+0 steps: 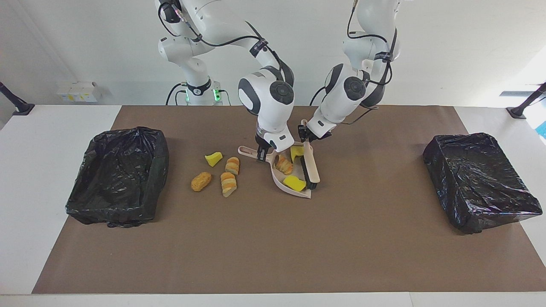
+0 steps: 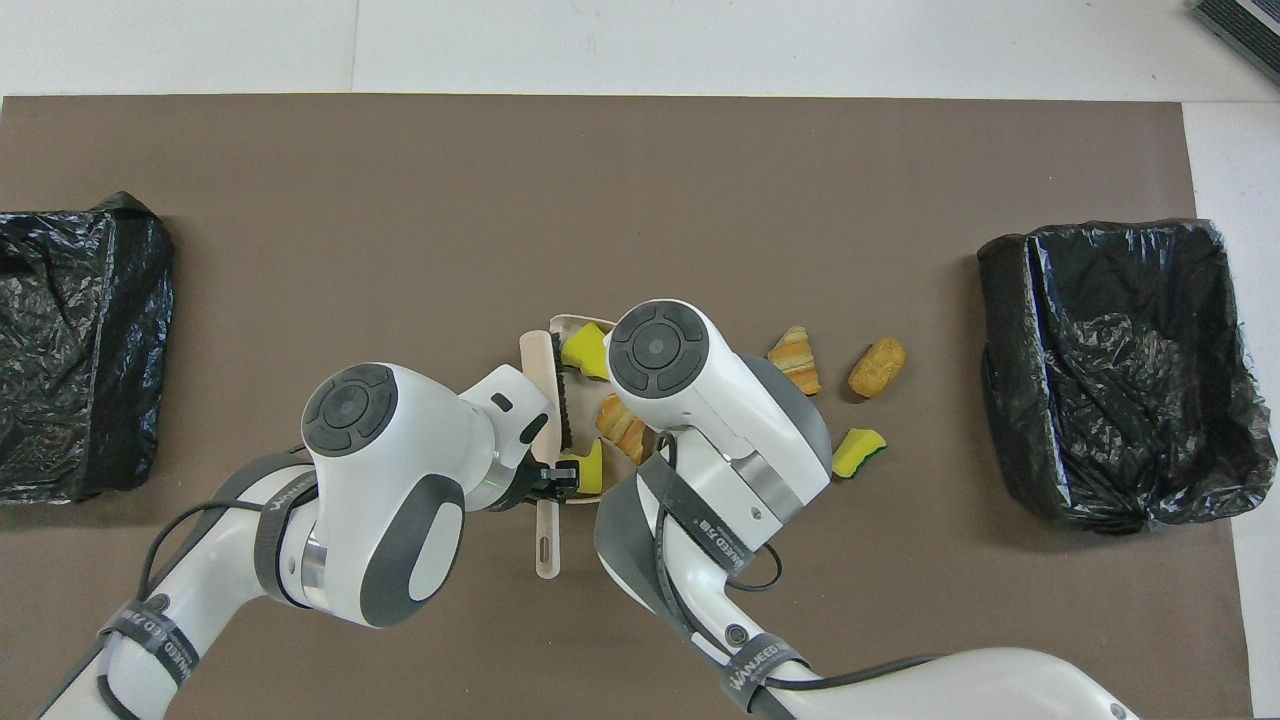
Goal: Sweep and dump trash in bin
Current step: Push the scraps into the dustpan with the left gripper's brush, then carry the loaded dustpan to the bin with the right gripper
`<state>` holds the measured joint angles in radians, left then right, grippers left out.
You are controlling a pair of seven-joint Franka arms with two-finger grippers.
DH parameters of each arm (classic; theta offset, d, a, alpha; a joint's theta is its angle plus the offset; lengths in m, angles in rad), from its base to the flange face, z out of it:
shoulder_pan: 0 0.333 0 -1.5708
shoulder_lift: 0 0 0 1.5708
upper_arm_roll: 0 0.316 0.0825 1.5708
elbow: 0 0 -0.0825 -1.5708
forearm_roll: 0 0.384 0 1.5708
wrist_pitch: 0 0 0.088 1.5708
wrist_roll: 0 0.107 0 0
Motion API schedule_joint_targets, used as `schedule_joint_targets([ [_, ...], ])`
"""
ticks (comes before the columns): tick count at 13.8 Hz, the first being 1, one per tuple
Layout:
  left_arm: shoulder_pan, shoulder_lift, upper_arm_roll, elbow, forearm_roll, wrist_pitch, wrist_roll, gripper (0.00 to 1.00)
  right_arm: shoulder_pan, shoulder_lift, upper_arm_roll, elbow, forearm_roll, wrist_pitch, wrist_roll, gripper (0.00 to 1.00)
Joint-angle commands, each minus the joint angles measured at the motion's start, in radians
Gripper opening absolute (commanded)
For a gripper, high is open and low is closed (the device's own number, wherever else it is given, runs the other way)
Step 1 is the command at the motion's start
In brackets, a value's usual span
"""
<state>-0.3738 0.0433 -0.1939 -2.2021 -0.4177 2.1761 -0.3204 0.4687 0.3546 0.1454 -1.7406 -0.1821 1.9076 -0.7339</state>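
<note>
My right gripper (image 1: 261, 157) is shut on the handle of the beige dustpan (image 1: 279, 181), which sits at the mat's middle. My left gripper (image 1: 303, 137) is shut on the handle of the beige brush (image 1: 313, 168), whose black bristles stand at the pan's mouth. In the pan lie a bread-like lump (image 1: 283, 164) and two yellow wedges (image 1: 294, 183). On the mat, toward the right arm's end, lie a yellow wedge (image 1: 213, 159), two bread slices (image 1: 232, 165) and a brown lump (image 1: 201, 181). In the overhead view the brush (image 2: 538, 365) and my left gripper (image 2: 550, 480) show; my right gripper is hidden under its wrist.
A black-lined bin (image 1: 119, 175) stands at the right arm's end of the table and shows in the overhead view (image 2: 1120, 370) too. A second black-lined bin (image 1: 482, 179) stands at the left arm's end. A brown mat (image 1: 273, 247) covers the table.
</note>
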Motion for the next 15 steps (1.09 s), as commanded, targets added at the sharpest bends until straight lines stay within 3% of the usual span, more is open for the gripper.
schedule_joint_targets([
  [1,0.013,-0.005,0.019,0.062,-0.01,-0.088,-0.008,0.0,-0.004,-0.008,0.005,-0.013,0.0,0.021,0.021,0.0],
  [7,0.147,-0.057,0.019,0.171,0.104,-0.28,-0.025,0.0,-0.004,-0.009,0.005,-0.013,0.0,0.022,0.021,0.0],
  [11,0.154,-0.109,0.019,0.121,0.189,-0.286,-0.026,0.0,-0.004,-0.011,0.005,-0.007,-0.002,-0.002,0.021,0.0],
  [15,0.154,-0.123,0.019,0.099,0.217,-0.294,-0.028,0.0,-0.07,-0.097,0.005,0.003,0.012,-0.082,-0.024,0.0],
])
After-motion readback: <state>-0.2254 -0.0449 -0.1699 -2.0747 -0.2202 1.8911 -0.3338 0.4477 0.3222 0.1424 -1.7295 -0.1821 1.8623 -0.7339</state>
